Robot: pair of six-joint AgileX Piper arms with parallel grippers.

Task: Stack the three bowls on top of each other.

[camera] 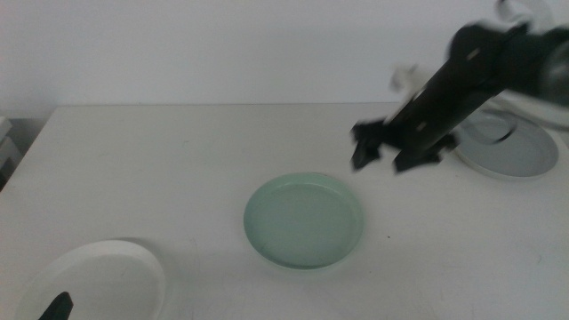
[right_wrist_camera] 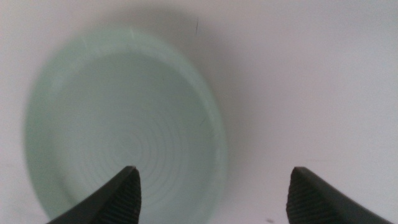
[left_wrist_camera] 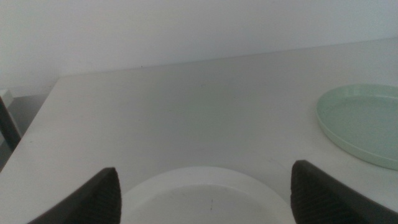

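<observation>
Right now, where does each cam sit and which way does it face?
Middle: high at the table's near side, looking forward and down; shows the mint green bowl, white bowl, grey-blue bowl, right claw.
Left wrist: low on the left arm, looking across the white bowl; left claw open.
Right wrist: looks down at the mint green bowl; right claw open.
Shared: mint green bowl in all three.

A plain white counter (camera: 178, 169) fills most of the frame under soft, even light. Behind it, across the top of the frame, runs a bare pale wall (camera: 222, 44). At the far left edge a dark gap (camera: 11, 156) shows beside the counter.
</observation>
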